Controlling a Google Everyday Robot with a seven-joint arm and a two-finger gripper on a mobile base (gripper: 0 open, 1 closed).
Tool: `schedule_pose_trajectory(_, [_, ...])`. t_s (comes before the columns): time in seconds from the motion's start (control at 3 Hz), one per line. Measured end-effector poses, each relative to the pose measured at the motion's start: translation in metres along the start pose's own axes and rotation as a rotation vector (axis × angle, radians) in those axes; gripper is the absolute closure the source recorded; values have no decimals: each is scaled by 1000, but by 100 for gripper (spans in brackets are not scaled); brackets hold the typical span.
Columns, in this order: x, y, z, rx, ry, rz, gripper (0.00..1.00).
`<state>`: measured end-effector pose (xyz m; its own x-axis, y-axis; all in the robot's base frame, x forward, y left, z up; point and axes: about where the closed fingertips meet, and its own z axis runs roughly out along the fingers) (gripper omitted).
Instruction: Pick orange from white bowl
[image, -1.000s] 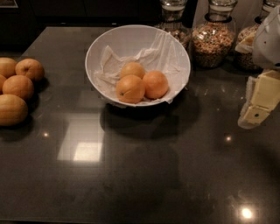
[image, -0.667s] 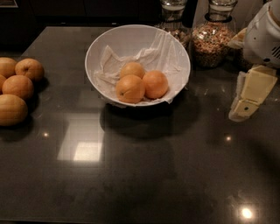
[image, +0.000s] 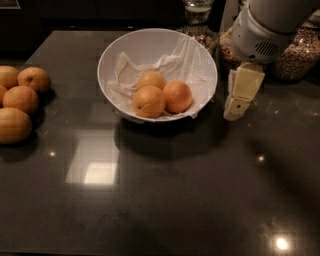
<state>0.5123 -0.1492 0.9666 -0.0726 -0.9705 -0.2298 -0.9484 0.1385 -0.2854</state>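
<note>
The white bowl (image: 115, 55) stands at the back middle of the dark counter, lined with crumpled white paper. Three oranges lie in it. The reddish-orange, smooth orange (image: 178, 96) is at the right. A paler one (image: 151, 79) lies behind, and one with a dark stem dimple (image: 148, 101) is at the front left. My gripper (image: 234, 112) hangs from the white arm at the upper right. It is just right of the bowl's rim, above the counter, pointing down.
Several loose oranges (image: 20, 98) lie at the counter's left edge. Glass jars of grains and nuts (image: 300, 55) stand at the back right behind the arm, another jar (image: 197, 12) behind the bowl.
The arm and gripper have moved left, from the counter's right edge to just beside the bowl's right rim. The oranges have not moved.
</note>
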Motion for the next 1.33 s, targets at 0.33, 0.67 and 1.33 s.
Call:
schedule_pose_trajectory(0.33, [0,0,0,0,0,0,0])
schedule_pose_trajectory(0.67, [-12,-1,17,3,-38,10,0])
schedule_pose_trajectory(1.33, [-39,-19,57,-3,-137,73,0])
